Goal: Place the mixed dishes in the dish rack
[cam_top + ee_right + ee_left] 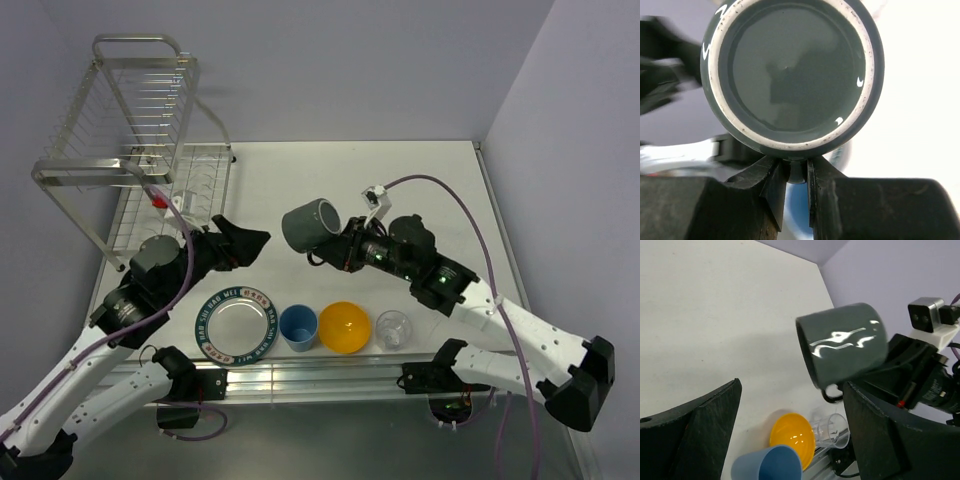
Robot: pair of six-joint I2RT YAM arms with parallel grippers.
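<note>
**Mug up in the air, four dishes waiting**

Our right end effector [796,186] has its two fingers squeezed tight on the handle of the dark green-grey mug [792,75]. The mug is tipped on its side in the air, over the middle of the worktop [420,180]. Our left end effector [245,245] is wide open and holds nothing, just left of the mug. Near the bottom of the top view, in a row, sit the silver plate [236,324], light blue cup [299,327], orange-yellow bowl [344,327] and small clear glass [393,329]. The dish rack [130,130] stands in the upper left.
</note>
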